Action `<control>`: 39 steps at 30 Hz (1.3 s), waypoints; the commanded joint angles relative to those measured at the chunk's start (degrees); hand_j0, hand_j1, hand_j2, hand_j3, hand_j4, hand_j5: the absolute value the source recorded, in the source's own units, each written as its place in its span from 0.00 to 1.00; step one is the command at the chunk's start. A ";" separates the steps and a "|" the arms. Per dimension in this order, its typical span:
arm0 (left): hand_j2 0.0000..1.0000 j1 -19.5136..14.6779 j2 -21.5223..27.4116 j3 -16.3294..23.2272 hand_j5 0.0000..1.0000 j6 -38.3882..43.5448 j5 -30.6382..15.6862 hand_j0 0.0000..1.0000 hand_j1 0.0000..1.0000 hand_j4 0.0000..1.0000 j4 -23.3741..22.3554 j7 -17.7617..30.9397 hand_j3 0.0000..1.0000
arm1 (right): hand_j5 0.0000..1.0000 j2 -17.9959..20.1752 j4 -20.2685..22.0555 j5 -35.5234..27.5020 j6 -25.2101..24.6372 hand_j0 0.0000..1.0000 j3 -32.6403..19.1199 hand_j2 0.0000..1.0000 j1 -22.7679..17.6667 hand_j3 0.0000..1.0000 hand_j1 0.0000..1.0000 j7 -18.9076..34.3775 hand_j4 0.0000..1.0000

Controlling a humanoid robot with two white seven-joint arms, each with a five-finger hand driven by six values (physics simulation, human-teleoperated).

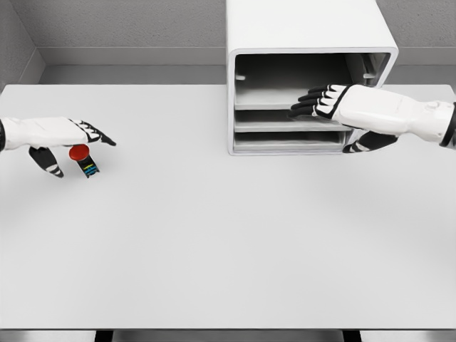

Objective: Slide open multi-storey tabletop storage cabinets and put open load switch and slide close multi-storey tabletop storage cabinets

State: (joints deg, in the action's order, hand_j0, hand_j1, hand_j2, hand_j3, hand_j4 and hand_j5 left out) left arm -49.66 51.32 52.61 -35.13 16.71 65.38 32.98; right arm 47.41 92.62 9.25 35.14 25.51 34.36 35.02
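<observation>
A white multi-storey storage cabinet stands at the back of the table, right of the middle, its front showing a dark upper bay above lower drawers. My right hand reaches across its front from the right, fingers extended flat over the top drawer's edge, thumb hanging below, holding nothing. At the far left the load switch, with a red knob and a dark body with coloured marks, sits on the table. My left hand hovers right over it, fingers spread, thumb down to its left, not closed on it.
The white table spreads wide in front of both hands. A grey wall runs behind the cabinet, and the table's front edge lies near the bottom of the head view.
</observation>
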 commanded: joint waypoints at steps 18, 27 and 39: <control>0.84 -0.26 -0.87 -0.14 0.84 0.13 1.57 0.84 0.84 0.84 -1.57 0.07 0.84 | 1.00 -9.17 -15.18 0.16 -0.14 1.00 7.63 1.00 9.23 1.00 1.00 -0.02 1.00; 0.65 -0.18 -0.78 -0.14 0.65 0.13 1.48 0.65 0.65 0.65 -1.57 0.07 0.65 | 1.00 -11.90 -22.30 1.92 -0.14 1.00 11.85 1.00 12.57 1.00 1.00 -0.02 1.00; 0.42 0.09 -0.70 0.03 0.42 0.13 1.57 0.42 0.42 0.42 -0.34 1.38 0.42 | 1.00 -14.10 -26.43 4.64 -1.83 1.00 12.11 1.00 14.24 1.00 1.00 -0.02 1.00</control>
State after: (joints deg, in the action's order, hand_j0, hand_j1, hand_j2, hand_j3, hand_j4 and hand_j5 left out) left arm -49.57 50.59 52.64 -35.06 18.52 64.81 33.64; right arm 33.70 66.33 13.53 33.90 37.53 48.60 35.03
